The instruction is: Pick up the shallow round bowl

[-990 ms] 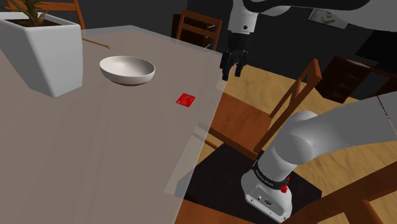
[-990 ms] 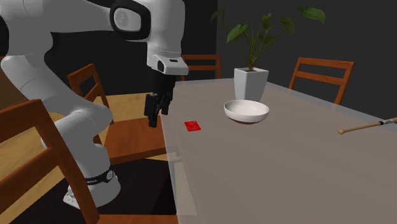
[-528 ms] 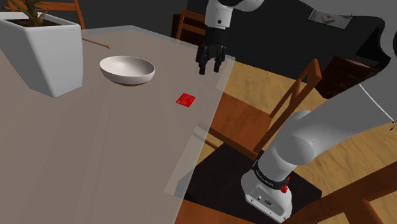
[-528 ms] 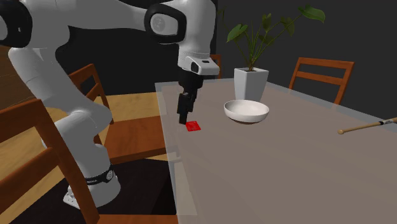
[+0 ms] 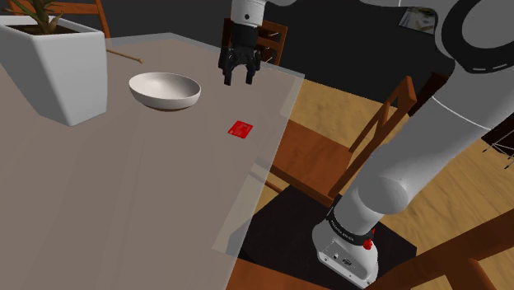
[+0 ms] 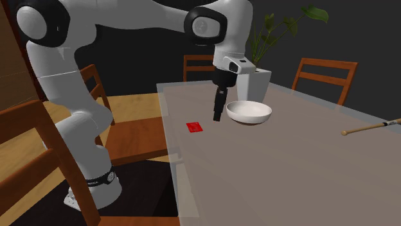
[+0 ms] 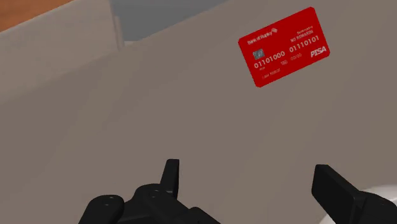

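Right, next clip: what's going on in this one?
A white robot arm is set to pick up the shallow white bowl on the grey table. Its black pincer hangs open above the table, close beside the bowl and touching nothing. A red card lies flat nearby. The bowl sits on the table near a white planter, not yet grasped.

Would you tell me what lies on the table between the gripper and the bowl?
Nothing: in the shoulder view, the table between the open gripper and the bowl is bare. The red card lies aside, nearer the table's edge.
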